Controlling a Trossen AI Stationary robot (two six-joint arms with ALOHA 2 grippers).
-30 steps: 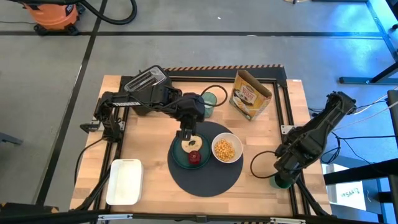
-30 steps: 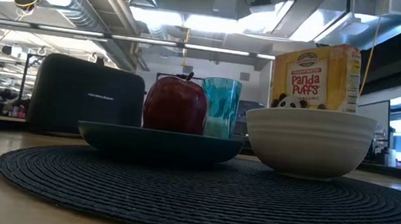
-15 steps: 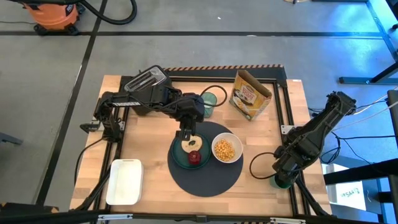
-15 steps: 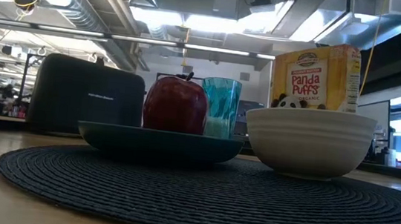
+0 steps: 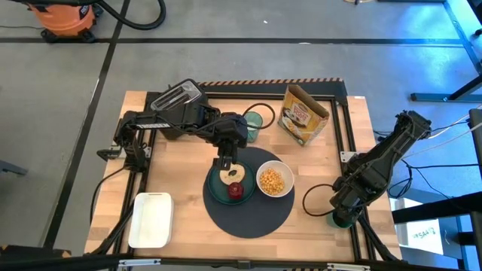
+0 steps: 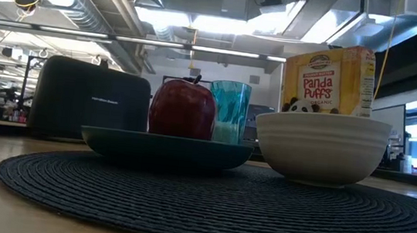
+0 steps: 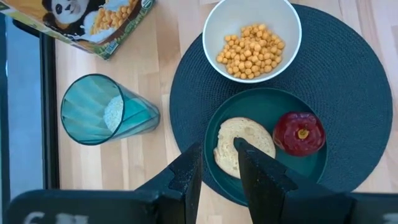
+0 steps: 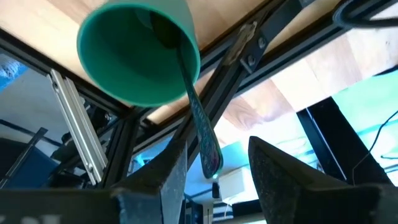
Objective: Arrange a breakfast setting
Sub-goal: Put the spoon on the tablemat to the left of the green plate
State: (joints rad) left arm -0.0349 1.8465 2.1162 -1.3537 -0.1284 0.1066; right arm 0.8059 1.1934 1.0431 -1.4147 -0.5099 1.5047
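Observation:
A dark-blue round mat [image 5: 248,205] lies mid-table. On it stand a teal plate [image 7: 261,106] with a bagel [image 7: 249,140] and a red apple [image 7: 300,134], and a white bowl [image 7: 252,12] of yellow cereal [image 7: 250,50]. My left gripper [image 7: 217,165] is open, pointing down over the bagel's edge. My right gripper [image 8: 214,171] is open at the table's near right corner. It faces a green mug [image 8: 134,68] with a teal utensil [image 8: 199,118] in it. The utensil's handle end lies between the fingers without touching them. My left gripper comes from above, pointing down, over the bagel's side nearest the plate's rim [image 7: 225,155]. One fingertip [image 7: 244,149] overlaps the bagel in the wrist view. I cannot tell whether it touches. The bagel lies flat on the plate.
A black toaster [image 5: 177,98] stands at the far left and a teal glass [image 7: 102,115] just beyond the mat. A cereal box [image 5: 303,114] stands at the far right and a white tray [image 5: 151,218] lies at the near left. Metal frame rails [image 8: 249,56] run beside the mug.

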